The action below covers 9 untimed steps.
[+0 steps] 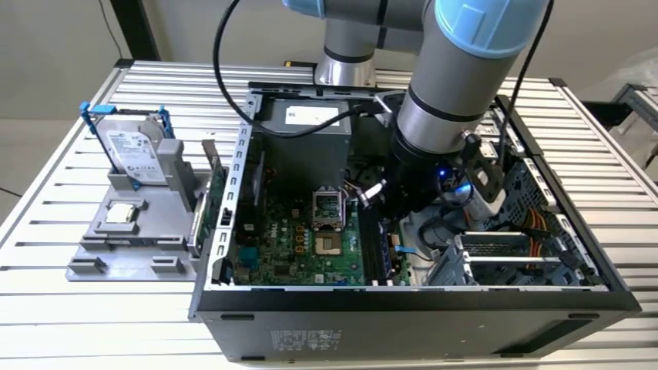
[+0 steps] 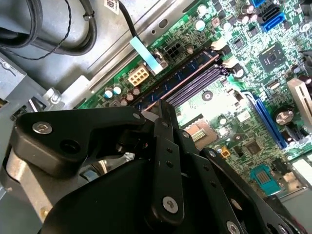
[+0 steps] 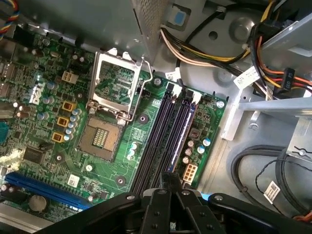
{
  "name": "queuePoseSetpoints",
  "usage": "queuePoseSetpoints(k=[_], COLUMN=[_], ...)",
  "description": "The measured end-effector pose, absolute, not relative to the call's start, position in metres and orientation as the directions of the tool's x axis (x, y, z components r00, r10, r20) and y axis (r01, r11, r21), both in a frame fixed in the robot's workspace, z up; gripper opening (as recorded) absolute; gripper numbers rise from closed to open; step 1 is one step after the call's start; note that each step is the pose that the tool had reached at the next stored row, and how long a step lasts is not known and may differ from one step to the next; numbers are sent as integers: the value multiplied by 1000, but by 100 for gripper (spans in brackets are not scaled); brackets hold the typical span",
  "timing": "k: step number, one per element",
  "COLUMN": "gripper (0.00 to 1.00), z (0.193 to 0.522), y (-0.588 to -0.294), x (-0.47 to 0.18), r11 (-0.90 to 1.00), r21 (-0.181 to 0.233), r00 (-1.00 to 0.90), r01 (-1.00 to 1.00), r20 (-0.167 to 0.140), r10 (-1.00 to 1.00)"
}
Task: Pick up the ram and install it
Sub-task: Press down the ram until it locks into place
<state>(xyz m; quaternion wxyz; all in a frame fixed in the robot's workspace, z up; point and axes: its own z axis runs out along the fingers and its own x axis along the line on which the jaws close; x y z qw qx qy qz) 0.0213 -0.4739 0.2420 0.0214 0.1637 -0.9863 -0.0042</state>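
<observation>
My gripper is down inside the open computer case, just above the long memory slots on the green motherboard. In both wrist views its black fingers are pressed together, shut, with nothing between them. The fingertips hover over the slots. A blue ram stick stands in the outermost slot. As far as I can tell, the thin card standing on edge at the right side of the grey holder, outside the case, is an expansion card, not the ram.
A silver hard drive in a blue frame stands in the holder, with a small square silver chip in front of it. The open processor socket lies beside the slots. Cable bundles and drive cages crowd the case at the exterior view's right.
</observation>
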Motion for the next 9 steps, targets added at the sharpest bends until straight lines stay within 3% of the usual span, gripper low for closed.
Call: queuePoseSetpoints(k=[9], gripper=[0], z=[242], y=[-474], x=[21], r11=[924], r21=[16], r00=[-924], r01=[-381], r20=[41], r10=[-381])
